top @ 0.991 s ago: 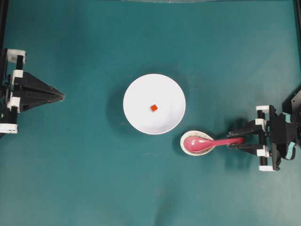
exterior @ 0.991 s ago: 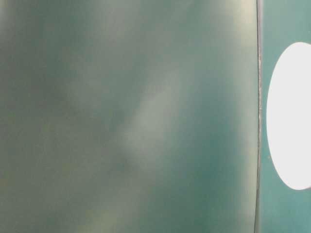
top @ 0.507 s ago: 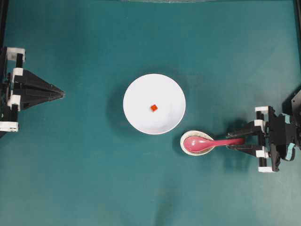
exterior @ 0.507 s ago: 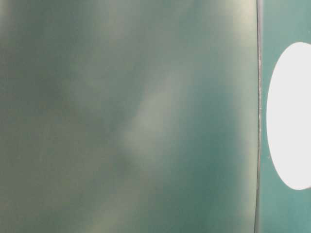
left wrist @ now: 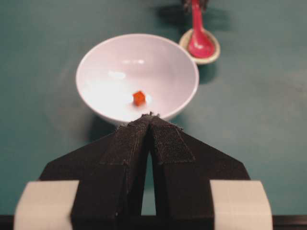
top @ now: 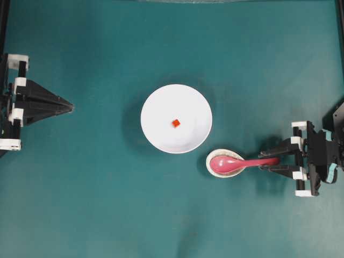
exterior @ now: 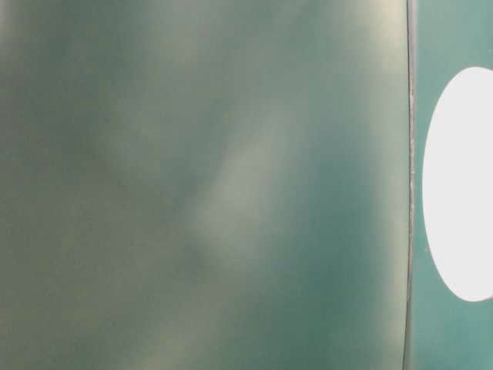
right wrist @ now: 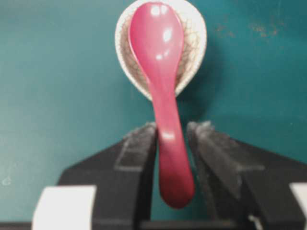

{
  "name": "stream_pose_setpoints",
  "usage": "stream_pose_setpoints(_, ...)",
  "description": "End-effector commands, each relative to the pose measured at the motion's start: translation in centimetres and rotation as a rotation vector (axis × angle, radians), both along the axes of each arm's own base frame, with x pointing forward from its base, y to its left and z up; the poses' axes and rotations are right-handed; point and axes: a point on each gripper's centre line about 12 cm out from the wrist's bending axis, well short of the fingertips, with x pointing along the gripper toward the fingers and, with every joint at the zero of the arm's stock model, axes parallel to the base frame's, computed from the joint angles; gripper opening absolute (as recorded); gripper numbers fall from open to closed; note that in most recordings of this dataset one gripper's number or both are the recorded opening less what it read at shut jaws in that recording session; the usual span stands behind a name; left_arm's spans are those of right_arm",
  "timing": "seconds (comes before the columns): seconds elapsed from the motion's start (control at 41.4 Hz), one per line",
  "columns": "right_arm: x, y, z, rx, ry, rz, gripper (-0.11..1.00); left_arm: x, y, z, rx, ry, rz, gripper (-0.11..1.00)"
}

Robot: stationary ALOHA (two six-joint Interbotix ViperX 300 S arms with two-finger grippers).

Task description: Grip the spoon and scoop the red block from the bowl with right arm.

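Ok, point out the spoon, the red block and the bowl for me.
spoon [right wrist: 157, 38], right wrist view, on its scoop.
red block [top: 176, 123], overhead view, on its top face.
bowl [top: 156, 107], overhead view, on its bare inner wall.

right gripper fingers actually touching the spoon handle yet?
Cannot tell. In the right wrist view the fingers flank the spoon handle: the left one looks flush against it, the right shows a thin gap. Overhead is too coarse.

1 bowl [top: 176, 119], 1 red block [top: 176, 123] in it, 1 spoon [top: 236, 163], 1 spoon rest [top: 226, 163] under its scoop, 2 arms in view, so 2 grippers: left [top: 67, 107], right [top: 269, 160], 1 green table [top: 107, 204].
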Motion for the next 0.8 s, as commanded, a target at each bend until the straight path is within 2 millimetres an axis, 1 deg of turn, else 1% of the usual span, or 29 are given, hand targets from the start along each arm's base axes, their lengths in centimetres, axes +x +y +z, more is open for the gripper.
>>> stream_pose_setpoints(0.0,0.1,0.1,0.3,0.007,-0.019,0.001,0.39,0.2,0.1,0.5,0.003,-0.014,0.002,0.00)
stream_pose_setpoints(0.072,0.1,0.1,0.3,0.007,-0.019,0.001,0.38,0.2,0.0,0.5,0.003,-0.014,0.001,0.00)
stream_pose_setpoints(0.145,0.1,0.1,0.3,0.007,-0.019,0.001,0.34,0.2,0.0,0.6,0.003,-0.015,0.001,0.00)
stream_pose_setpoints(0.266,0.1,0.1,0.3,0.007,-0.019,0.001,0.24,0.2,0.1,0.5,0.002,-0.014,0.003,0.00)
stream_pose_setpoints(0.556,0.3,0.3,0.5,0.013,-0.027,0.002,0.24,0.2,0.0,0.5,0.002,-0.014,0.001,0.00)
stream_pose_setpoints(0.773,0.8,0.7,2.0,0.019,-0.083,0.022,0.24,0.2,0.0,0.5,0.003,-0.006,0.001,0.00)
